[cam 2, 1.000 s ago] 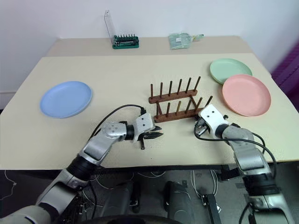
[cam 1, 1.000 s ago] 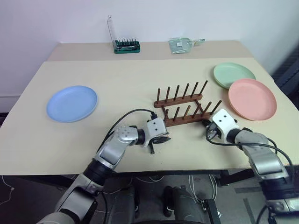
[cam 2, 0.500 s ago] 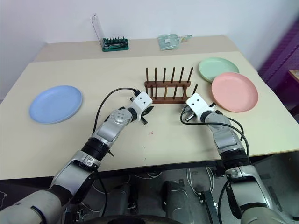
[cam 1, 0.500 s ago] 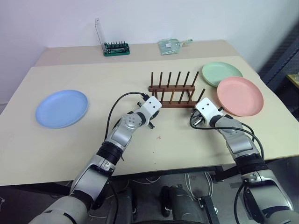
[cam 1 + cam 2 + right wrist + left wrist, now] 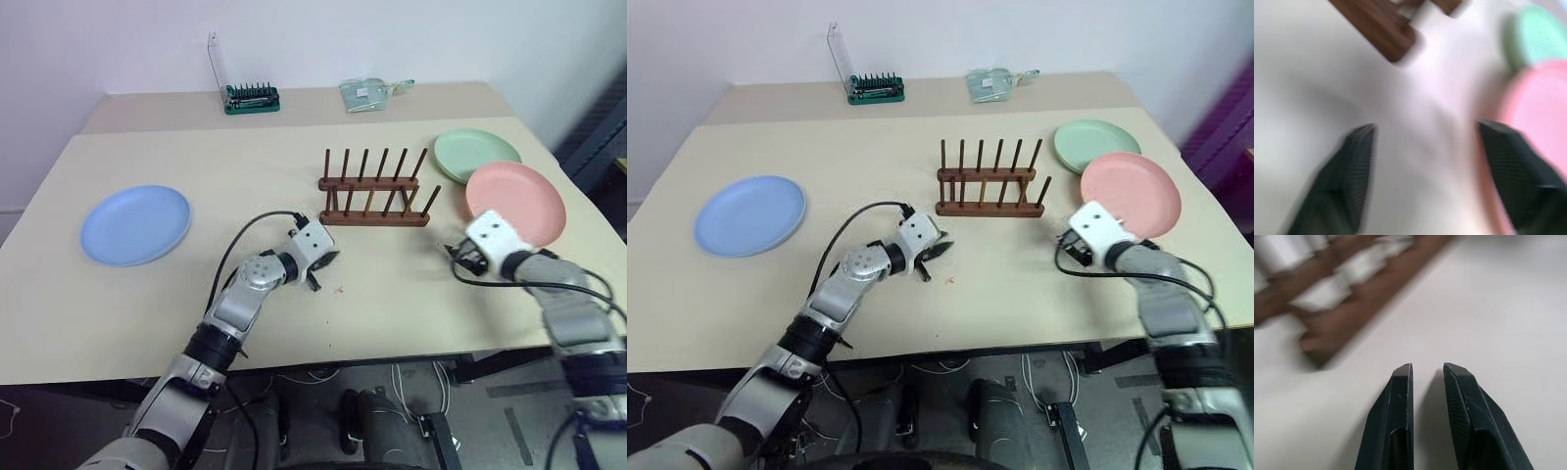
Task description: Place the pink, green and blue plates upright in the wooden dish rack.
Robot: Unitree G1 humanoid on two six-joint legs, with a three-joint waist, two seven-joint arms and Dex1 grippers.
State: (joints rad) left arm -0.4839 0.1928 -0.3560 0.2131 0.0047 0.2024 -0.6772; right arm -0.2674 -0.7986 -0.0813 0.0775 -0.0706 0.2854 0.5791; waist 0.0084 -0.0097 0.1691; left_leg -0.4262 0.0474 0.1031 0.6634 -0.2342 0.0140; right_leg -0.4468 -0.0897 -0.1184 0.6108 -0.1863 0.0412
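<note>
1. Rack [image 5: 374, 189] stood in the middle of the table [image 5: 245, 157], at 12 o'clock from the robot, with no plates in it.
2. Pink plate [image 5: 516, 201] lay flat at 3 o'clock from the rack.
3. Green plate [image 5: 476, 154] lay flat just behind the pink one, their rims touching or overlapping.
4. Blue plate [image 5: 135, 222] lay flat well apart from the rack, at 9 o'clock.
5. Left gripper [image 5: 1427, 374] was near the rack's left end, at 7 o'clock from it; its fingers were a small gap apart and held nothing.
6. Right gripper [image 5: 1425, 129] was beside the pink plate's near rim, at 4 o'clock from the rack; its fingers were wide apart and held nothing.
</note>
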